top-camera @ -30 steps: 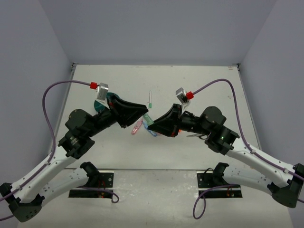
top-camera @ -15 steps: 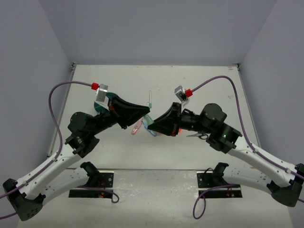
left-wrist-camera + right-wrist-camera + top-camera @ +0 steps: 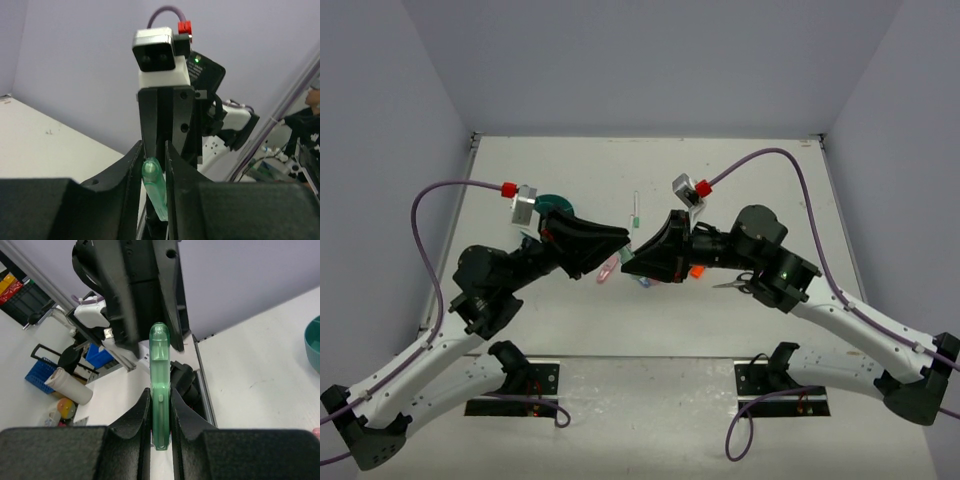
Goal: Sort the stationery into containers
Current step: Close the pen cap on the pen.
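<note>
Teal organiser (image 3: 557, 203), upper left of centre, is half hidden, its inside unseen; right gripper (image 3: 160, 392) clamps the mint clip (image 3: 159, 365), left gripper (image 3: 153, 147) flanks it, grip unclear.

A flat white tabletop (image 3: 760, 190) is lying beneath everything, with pale lavender wall panels (image 3: 650, 70) standing along its far, left and right edges. In the right wrist view, past one edge of the table, a blue slatted plastic crate (image 3: 44, 374) is sitting on a pale floor. A white paper-like roll (image 3: 68, 386) is lying just beside it, and a small yellow-orange round item (image 3: 64, 405) is resting near the roll.
</note>
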Robot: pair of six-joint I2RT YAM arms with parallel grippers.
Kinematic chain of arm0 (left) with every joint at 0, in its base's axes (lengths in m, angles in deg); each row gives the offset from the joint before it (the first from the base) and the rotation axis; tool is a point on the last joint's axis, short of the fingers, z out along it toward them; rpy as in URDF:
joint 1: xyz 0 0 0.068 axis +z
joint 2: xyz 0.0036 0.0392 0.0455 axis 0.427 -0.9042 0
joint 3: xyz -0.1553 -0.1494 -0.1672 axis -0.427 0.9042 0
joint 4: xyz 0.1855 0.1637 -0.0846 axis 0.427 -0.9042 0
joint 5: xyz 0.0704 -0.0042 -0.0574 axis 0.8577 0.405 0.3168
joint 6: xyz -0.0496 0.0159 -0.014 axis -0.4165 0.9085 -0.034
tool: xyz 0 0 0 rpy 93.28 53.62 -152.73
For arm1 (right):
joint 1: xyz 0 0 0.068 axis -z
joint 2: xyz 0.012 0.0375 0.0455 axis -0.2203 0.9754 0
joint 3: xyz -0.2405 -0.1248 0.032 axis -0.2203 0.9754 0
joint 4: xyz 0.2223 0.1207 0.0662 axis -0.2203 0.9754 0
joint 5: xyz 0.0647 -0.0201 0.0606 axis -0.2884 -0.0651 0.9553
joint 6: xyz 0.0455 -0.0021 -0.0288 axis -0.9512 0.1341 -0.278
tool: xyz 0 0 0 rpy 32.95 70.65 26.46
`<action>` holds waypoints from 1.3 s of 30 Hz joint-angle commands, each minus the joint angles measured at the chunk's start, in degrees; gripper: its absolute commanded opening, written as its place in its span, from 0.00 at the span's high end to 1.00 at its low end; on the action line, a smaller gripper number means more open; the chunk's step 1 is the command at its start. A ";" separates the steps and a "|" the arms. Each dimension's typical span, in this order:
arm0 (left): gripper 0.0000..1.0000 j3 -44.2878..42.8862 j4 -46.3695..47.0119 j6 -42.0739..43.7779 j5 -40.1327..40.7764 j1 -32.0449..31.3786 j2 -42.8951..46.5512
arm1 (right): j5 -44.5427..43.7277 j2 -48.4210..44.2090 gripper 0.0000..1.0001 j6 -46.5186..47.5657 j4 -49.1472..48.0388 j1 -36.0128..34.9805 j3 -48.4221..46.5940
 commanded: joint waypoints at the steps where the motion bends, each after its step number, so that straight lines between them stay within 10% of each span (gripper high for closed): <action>1: 0.63 -4.95 -12.29 3.83 -8.20 -1.98 -0.83 | 3.37 -1.85 1.00 2.99 -9.24 0.64 1.84; 5: 0.68 -5.23 -9.89 2.90 -11.66 -1.96 -1.96 | 4.07 -2.83 1.00 4.65 -6.25 0.57 2.32; 9: 1.00 -5.63 -8.80 2.57 -13.98 -1.95 -3.12 | 5.72 -3.15 1.00 5.70 -5.20 0.58 2.58; 16: 1.00 -8.90 -13.45 5.46 -11.64 -1.95 -3.54 | 2.98 -3.94 0.98 7.84 -2.45 0.67 3.19; 19: 1.00 -11.21 -19.88 8.91 -7.35 -1.88 -3.85 | 1.67 -4.95 0.91 8.52 -1.24 0.90 4.21; 21: 1.00 -12.55 -22.73 10.22 -3.86 -1.95 -4.17 | -0.34 -5.94 0.61 9.07 0.22 1.01 4.61; 23: 1.00 -13.76 -25.70 11.43 2.09 -1.94 -4.56 | -3.59 -7.08 0.12 9.48 2.06 1.01 4.99; 24: 1.00 -15.08 -29.12 12.40 7.18 -1.95 -5.00 | -7.03 -8.38 0.04 10.06 4.12 1.01 5.45; 33: 1.00 -21.98 -45.82 16.46 51.87 -1.88 -16.88 | -35.07 -18.11 0.01 10.21 18.89 1.01 11.22; 39: 1.00 -18.42 -34.07 31.98 66.97 -0.87 -22.22 | -36.37 -22.84 0.01 10.73 22.04 1.04 13.50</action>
